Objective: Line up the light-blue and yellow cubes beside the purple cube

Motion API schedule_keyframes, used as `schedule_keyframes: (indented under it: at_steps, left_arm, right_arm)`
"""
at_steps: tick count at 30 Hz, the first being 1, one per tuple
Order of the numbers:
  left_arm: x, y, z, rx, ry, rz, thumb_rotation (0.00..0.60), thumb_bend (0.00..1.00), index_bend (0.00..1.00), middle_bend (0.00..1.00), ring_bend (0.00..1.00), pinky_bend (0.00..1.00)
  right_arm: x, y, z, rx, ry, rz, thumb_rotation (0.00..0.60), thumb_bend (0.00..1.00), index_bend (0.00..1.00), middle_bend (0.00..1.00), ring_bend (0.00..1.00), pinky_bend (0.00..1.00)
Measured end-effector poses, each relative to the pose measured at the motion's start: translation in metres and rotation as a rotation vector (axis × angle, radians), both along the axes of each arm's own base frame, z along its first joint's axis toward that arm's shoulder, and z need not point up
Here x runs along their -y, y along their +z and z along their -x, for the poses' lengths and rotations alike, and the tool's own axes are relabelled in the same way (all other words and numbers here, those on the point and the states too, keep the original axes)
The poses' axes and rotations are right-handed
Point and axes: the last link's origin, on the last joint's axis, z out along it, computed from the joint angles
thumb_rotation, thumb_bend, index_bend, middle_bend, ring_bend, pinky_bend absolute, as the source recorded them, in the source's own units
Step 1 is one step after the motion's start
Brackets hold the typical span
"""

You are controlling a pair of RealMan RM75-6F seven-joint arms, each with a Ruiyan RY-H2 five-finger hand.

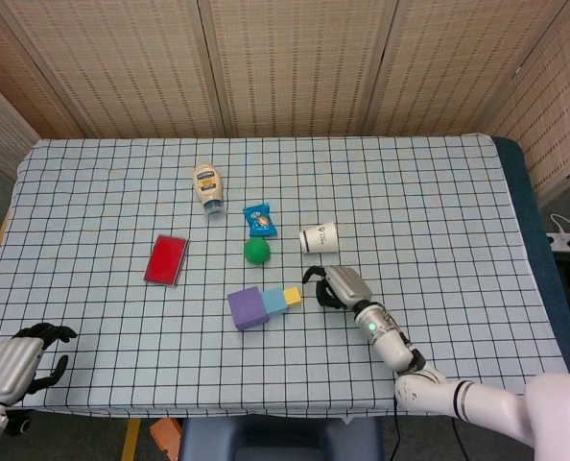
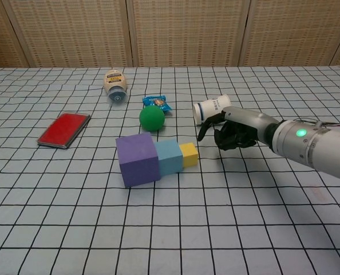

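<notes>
The purple cube (image 1: pixel 249 308) (image 2: pixel 138 160), the light-blue cube (image 1: pixel 275 302) (image 2: pixel 170 157) and the small yellow cube (image 1: pixel 293 296) (image 2: pixel 189 154) sit touching in a row near the table's middle. My right hand (image 1: pixel 335 286) (image 2: pixel 232 129) hovers just right of the yellow cube, fingers curled in with one pointing down, holding nothing and clear of the cube. My left hand (image 1: pixel 21 360) hovers over the near left corner of the table, fingers loosely curled, empty; the chest view does not show it.
A green ball (image 1: pixel 256 251) (image 2: pixel 151 118) lies just behind the cubes. A tipped paper cup (image 1: pixel 319 237) (image 2: pixel 211 108) is behind my right hand. A blue snack packet (image 1: pixel 259 219), a mayonnaise bottle (image 1: pixel 208 185) and a red case (image 1: pixel 166 259) lie farther back and left.
</notes>
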Motion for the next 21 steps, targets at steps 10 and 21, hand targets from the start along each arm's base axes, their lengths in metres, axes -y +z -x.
schedule_keyframes:
  at_steps: [10, 21]
  left_arm:
    - [-0.001, 0.002, 0.001, -0.002, 0.008, -0.017, 0.600, 0.49, 0.37, 0.39, 0.24, 0.30]
    - [-0.002, 0.002, 0.002, -0.026, 0.014, -0.029, 0.600, 0.49, 0.37, 0.39, 0.25, 0.30]
  right_arm:
    - [-0.029, 0.068, 0.031, -0.246, 0.179, 0.350, 0.600, 0.22, 0.34, 0.44, 0.31, 0.68]
    - [-0.107, 0.153, 0.108, -0.574, 0.054, 0.565, 0.600, 0.18, 0.22, 0.26, 0.14, 0.44]
